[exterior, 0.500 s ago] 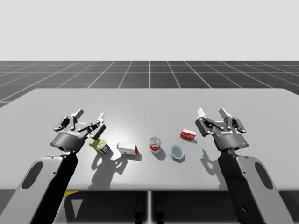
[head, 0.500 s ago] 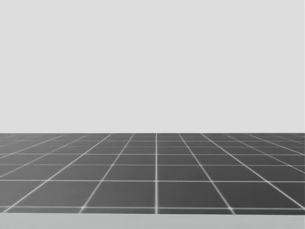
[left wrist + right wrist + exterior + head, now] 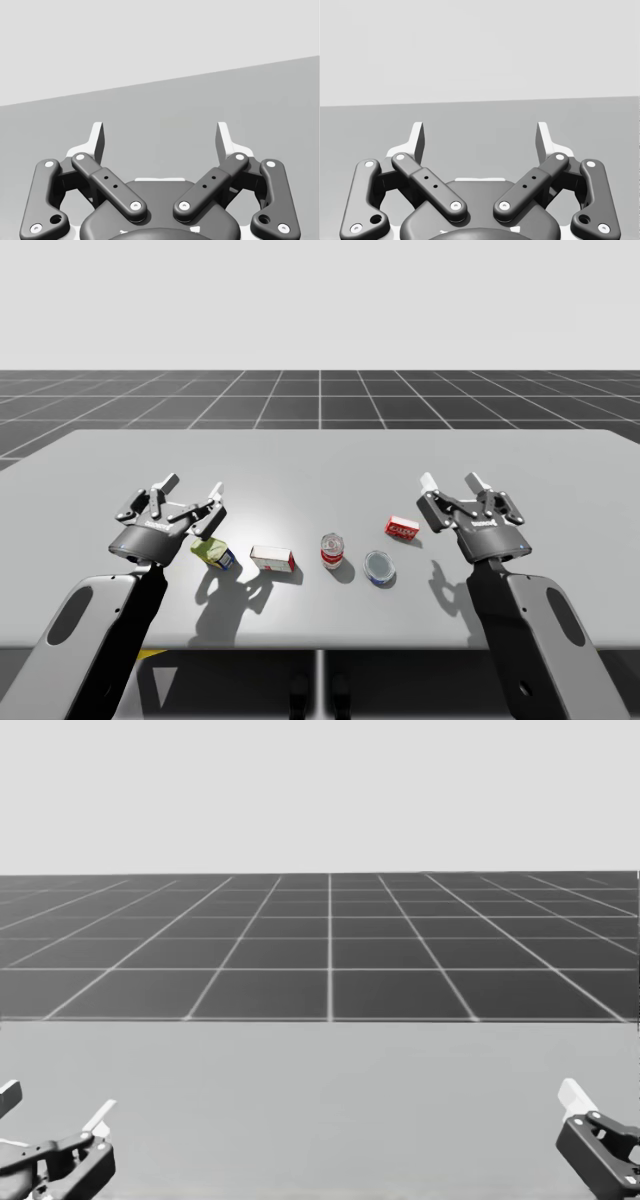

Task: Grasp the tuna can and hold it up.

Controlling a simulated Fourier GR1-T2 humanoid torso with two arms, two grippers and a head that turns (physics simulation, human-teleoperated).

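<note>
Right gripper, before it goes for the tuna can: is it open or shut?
Open. In the right wrist view my right gripper has its fingers wide apart, nothing between them; the tuna can lies untouched.

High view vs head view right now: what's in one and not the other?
High view adds the row of items: flat blue tuna can, upright red-and-white can, red box, white box, green item. Head view adds no object, just a low angle. Shared: table, left gripper and right gripper, both open, and the grid floor.
</note>
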